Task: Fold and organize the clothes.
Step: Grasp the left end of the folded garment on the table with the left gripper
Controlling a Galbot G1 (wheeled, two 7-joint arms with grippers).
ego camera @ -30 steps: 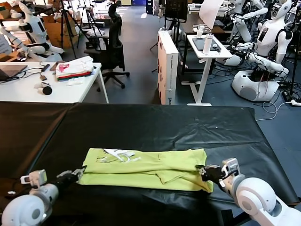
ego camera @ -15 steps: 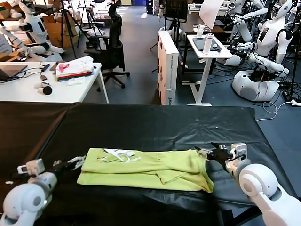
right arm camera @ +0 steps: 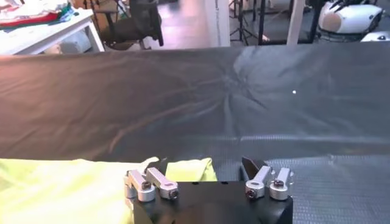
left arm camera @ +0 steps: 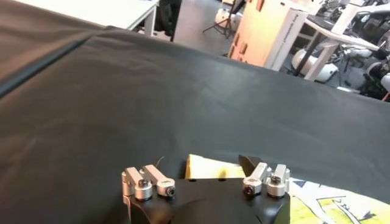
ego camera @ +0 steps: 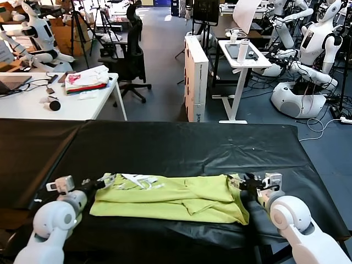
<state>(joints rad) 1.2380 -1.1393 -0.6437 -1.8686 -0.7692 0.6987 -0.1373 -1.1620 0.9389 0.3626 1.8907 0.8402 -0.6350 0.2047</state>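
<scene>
The lime yellow-green T-shirt (ego camera: 170,199) lies folded into a long flat strip across the black table cover (ego camera: 181,146), its white label (ego camera: 140,180) showing near its far left corner. My left gripper (ego camera: 103,180) stands open at that far left corner. In the left wrist view a corner of the shirt (left arm camera: 207,169) sits between the spread fingers of the left gripper (left arm camera: 204,168). My right gripper (ego camera: 242,182) is open at the far right corner. The right wrist view shows the shirt's edge (right arm camera: 189,170) lying in the gap of the right gripper (right arm camera: 206,167).
A white table (ego camera: 33,107) at the back left carries a folded white, pink and red fabric pile (ego camera: 85,81). Behind the black table stand an office chair (ego camera: 132,55), a white box (ego camera: 196,77), a small white stand (ego camera: 242,60) and other robots (ego camera: 308,60).
Both grippers have let go of the shirt's near corners and opened. Each has moved away from me along the shirt's ends to its far corners. The shirt lies still.
</scene>
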